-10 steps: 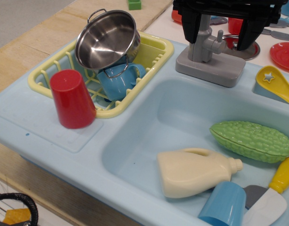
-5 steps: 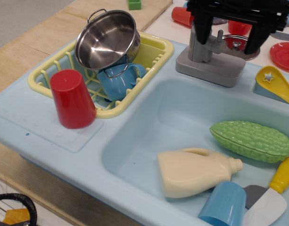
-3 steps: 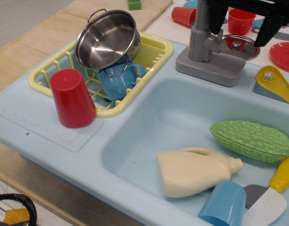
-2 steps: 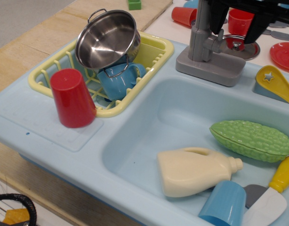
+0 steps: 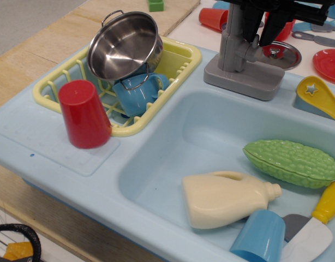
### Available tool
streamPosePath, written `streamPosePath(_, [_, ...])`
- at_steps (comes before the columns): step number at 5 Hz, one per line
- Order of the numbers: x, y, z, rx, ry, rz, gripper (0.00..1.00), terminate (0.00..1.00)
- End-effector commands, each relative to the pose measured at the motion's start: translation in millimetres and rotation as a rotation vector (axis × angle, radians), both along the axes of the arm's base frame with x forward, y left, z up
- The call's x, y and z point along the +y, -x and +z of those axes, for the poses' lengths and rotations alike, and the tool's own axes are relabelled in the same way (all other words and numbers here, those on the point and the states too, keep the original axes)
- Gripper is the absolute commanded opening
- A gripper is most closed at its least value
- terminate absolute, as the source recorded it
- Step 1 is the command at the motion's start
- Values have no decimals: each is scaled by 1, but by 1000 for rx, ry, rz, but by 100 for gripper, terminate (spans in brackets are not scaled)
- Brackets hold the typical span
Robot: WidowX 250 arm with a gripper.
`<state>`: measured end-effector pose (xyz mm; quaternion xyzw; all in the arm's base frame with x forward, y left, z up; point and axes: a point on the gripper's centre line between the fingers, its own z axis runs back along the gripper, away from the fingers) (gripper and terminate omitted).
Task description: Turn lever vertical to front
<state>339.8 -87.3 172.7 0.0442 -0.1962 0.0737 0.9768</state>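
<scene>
No readable text, labels, brand names or numbers appear anywhere. The only sign-like mark is a star-shaped cutout in the yellow plastic scoop (image 5: 318, 97) at the right edge of the frame, resting on the rim of the pale blue toy sink (image 5: 156, 164).

The black gripper (image 5: 253, 24) hangs at the far right, top edge; its two fingers (image 5: 270, 28) point downward, narrowly parted.

Black gripper (image 5: 253, 24) astride the grey lever (image 5: 236, 48) behind the sink (image 5: 156, 164).
</scene>
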Motion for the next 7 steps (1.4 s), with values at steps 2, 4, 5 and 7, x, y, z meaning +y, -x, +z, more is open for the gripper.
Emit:
streamPosePath(2, [5,26,-4,-26,57,99,0,0])
streamPosePath(4, [12,37,-18,26,103,153,0,0])
streamPosePath(5, [15,41,-25,56,132,181,0,0])
streamPosePath(7, [19,52,-36,64,174,225,0,0])
